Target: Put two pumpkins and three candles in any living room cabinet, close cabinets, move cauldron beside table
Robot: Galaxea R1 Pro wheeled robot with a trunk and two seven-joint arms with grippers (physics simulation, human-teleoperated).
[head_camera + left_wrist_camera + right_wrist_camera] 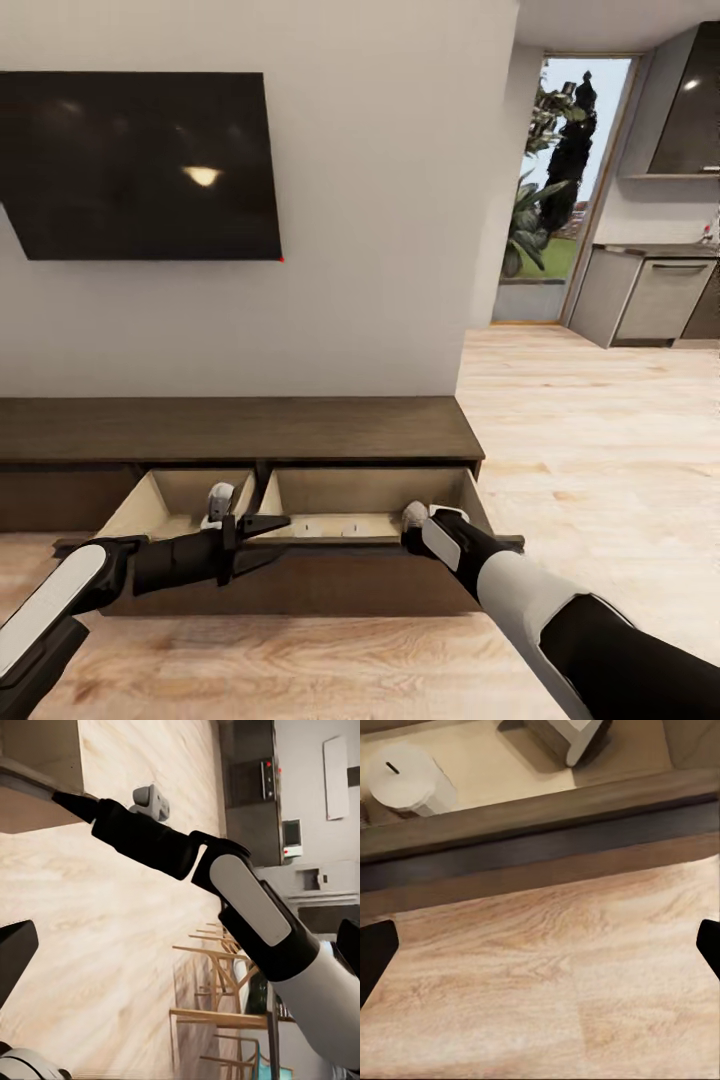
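Note:
The cabinet runs along the wall, and its wide drawer is pulled out over the floor. A white candle with a dark wick stands inside the drawer, and pale candles show low in its right half. My left gripper hovers open over the drawer's middle, pointing right. My right gripper is open at the drawer's front edge near its right end, and its dark fingertips meet that edge. The pumpkins and cauldron are out of view.
A dark television hangs on the wall above the cabinet. Light wooden floor stretches to the right toward a kitchen and a glass door. Wooden chairs stand behind my right arm.

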